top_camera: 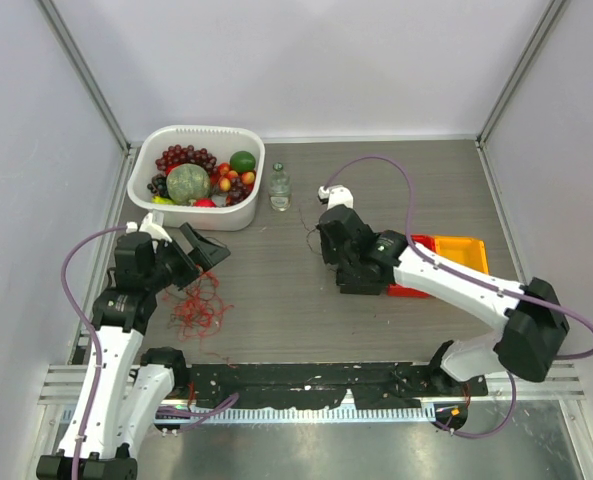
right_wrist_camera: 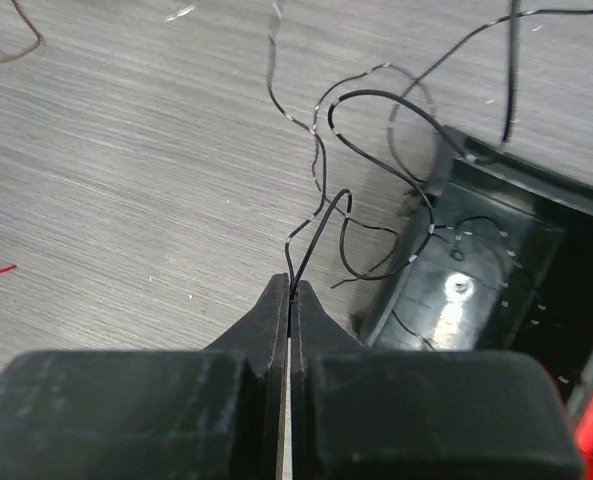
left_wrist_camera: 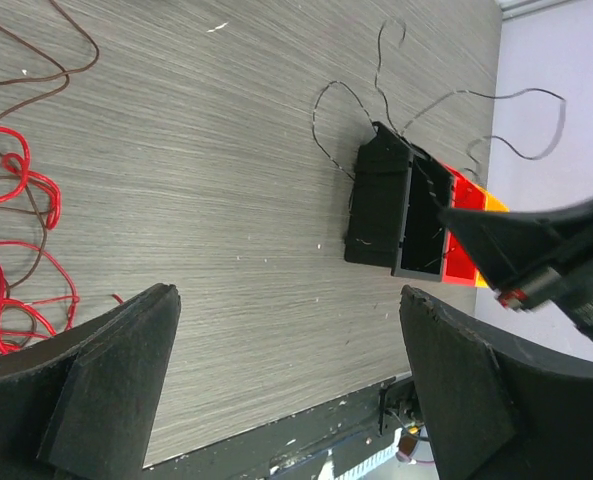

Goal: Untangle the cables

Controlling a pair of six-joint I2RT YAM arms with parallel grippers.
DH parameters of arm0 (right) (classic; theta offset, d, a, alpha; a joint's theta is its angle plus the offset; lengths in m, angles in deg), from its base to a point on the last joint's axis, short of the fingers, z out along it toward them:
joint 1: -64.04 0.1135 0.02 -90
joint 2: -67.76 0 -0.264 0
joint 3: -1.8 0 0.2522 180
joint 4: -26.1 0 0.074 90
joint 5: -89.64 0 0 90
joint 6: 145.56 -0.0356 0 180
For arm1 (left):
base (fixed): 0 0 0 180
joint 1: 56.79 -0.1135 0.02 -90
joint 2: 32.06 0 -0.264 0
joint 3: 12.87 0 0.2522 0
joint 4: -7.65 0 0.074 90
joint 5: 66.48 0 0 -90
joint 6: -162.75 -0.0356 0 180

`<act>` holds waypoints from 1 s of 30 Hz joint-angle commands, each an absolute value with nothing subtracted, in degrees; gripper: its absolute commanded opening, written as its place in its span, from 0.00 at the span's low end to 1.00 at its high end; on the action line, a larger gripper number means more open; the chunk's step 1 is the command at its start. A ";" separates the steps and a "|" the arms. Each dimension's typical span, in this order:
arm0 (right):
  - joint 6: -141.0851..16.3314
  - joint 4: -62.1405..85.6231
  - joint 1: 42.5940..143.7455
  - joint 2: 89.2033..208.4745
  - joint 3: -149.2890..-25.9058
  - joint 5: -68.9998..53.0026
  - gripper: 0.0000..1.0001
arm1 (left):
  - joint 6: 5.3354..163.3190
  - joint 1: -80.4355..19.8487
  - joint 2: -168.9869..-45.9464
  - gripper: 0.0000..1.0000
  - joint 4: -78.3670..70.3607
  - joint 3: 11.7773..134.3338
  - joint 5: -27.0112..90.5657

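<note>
A loose clump of red and brown cables (top_camera: 201, 310) lies on the table at the left; its red loops (left_wrist_camera: 16, 250) and a brown strand (left_wrist_camera: 56, 60) show in the left wrist view. My left gripper (top_camera: 204, 255) hangs just above and behind the clump, open, with nothing between its fingers (left_wrist_camera: 286, 300). A thin black cable (right_wrist_camera: 376, 100) curls over the table and into a black bin (right_wrist_camera: 486, 260). My right gripper (right_wrist_camera: 291, 285) is shut on this black cable, pinching it at the fingertips. In the top view the right gripper (top_camera: 326, 243) sits beside the black bin (top_camera: 361, 275).
A white basin (top_camera: 251, 200) of fruit stands at the back left, with a small clear bottle (top_camera: 279, 188) beside it. A red tray (top_camera: 416, 245) and an orange tray (top_camera: 461, 252) sit to the right of the black bin. A black rail (top_camera: 306, 385) runs along the near edge.
</note>
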State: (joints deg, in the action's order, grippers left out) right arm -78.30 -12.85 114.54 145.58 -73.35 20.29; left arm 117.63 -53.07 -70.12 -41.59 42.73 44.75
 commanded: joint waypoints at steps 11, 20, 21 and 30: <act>-72.53 -15.43 112.47 171.54 -87.10 24.95 0.01 | 118.36 -53.28 -66.08 0.95 -41.79 40.00 48.48; -67.26 -22.63 112.47 167.17 -90.36 21.88 0.43 | 118.54 -53.37 -65.54 0.95 -41.35 39.03 49.00; -66.82 -22.99 112.47 166.64 -90.54 20.49 0.44 | 118.54 -53.28 -65.72 0.95 -41.00 39.03 49.27; -53.72 -19.49 108.45 169.88 -92.30 10.21 0.61 | 119.86 -53.37 -66.78 0.94 -37.75 37.71 51.37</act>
